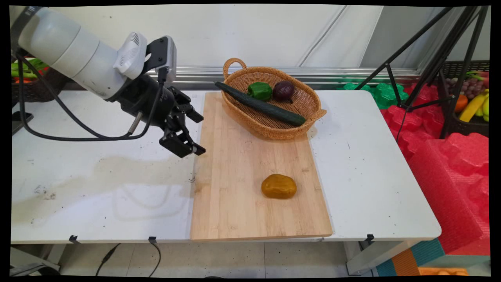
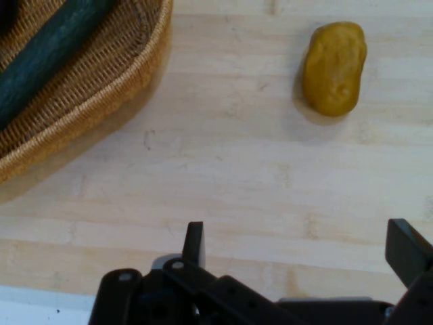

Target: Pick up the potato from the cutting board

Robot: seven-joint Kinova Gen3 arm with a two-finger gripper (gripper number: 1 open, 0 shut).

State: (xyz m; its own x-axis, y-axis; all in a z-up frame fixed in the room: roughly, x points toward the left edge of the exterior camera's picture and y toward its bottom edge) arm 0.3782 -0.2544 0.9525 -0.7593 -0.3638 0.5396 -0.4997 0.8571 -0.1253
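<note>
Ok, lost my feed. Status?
Gripper open, empty, above cutting board's left edge. Potato nearest, alone on board. Basket behind. Nothing between.

Woven wicker basket (image 1: 309, 102), matt pale wooden board (image 1: 235, 188), glossy cucumber (image 1: 261, 104)

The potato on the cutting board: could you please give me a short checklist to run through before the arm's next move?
1. Gripper empty, jaws open: ok.
2. Potato in plain sight in both views, nothing on it: ok.
3. Potato lying apart from the basket: ok.
4. Cutting board bare around the potato: ok.
5. Cucumber end sticks out over the basket's rim toward the gripper: not ok.
6. Cables clear of the board: ok.
</note>
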